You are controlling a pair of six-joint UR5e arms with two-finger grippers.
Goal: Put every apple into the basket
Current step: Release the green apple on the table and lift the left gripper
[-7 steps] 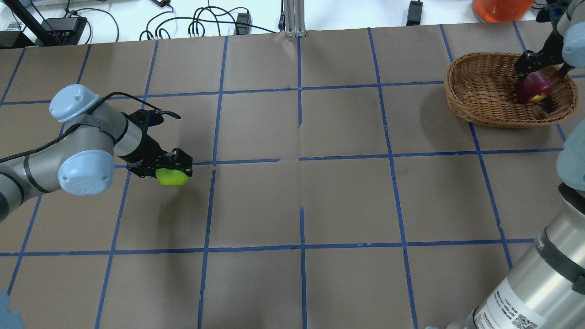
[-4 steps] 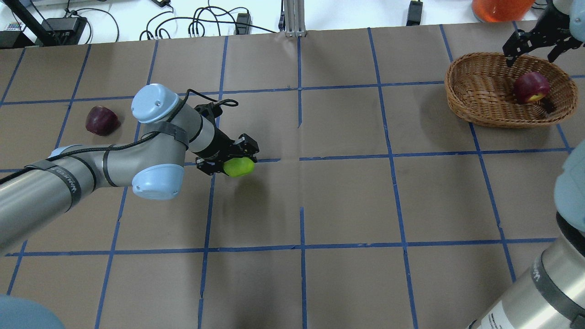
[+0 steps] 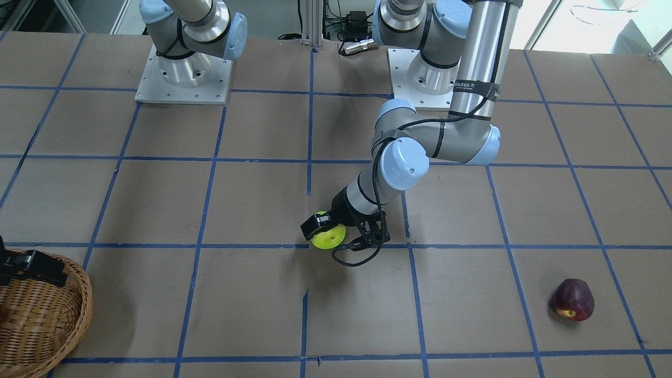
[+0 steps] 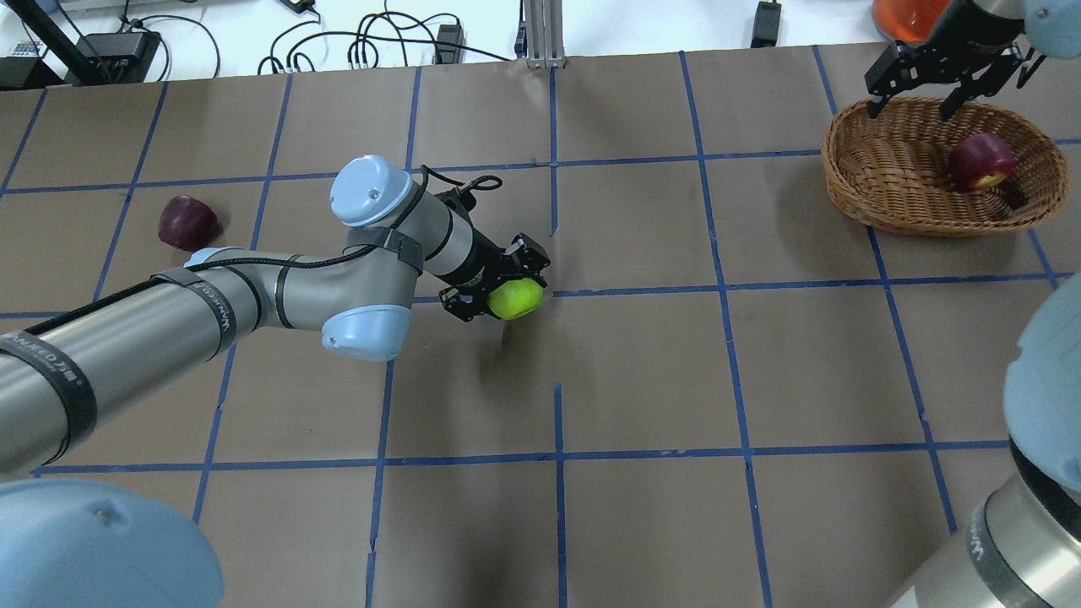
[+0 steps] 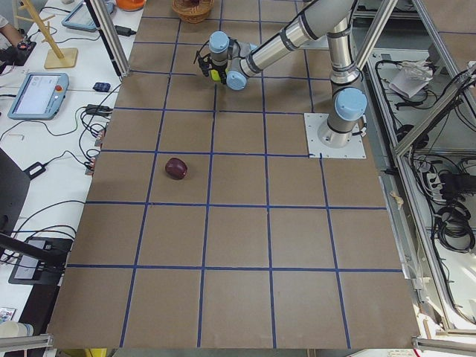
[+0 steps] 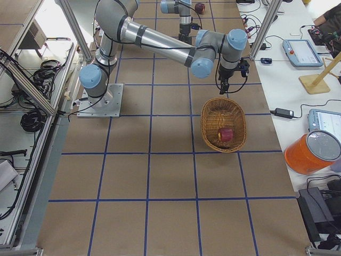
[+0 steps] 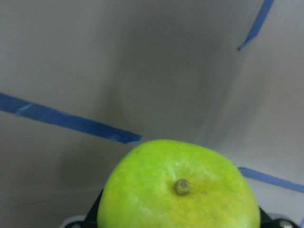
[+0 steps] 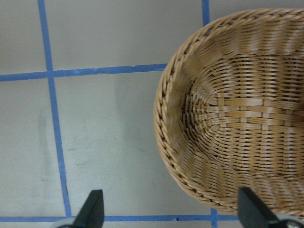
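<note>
The smooth, round yellow-green apple (image 4: 517, 300) is clenched in the left hand (image 4: 500, 285) above the desk (image 4: 642, 380). It is well apart from the basket (image 4: 844, 181), roughly halfway between it and the dark maroon apple (image 4: 187, 222). Flat brown paper squares edged with blue tape run between it and the basket. The red apple (image 4: 980, 160) lies inside the woven wicker basket with its braided rim. The right hand (image 8: 172, 211) hangs over the basket's edge, its fingers spread and holding nothing.

Silver arms (image 4: 127, 346), pale-blue joint caps (image 4: 369, 190), black grippers (image 4: 512, 295)
</note>
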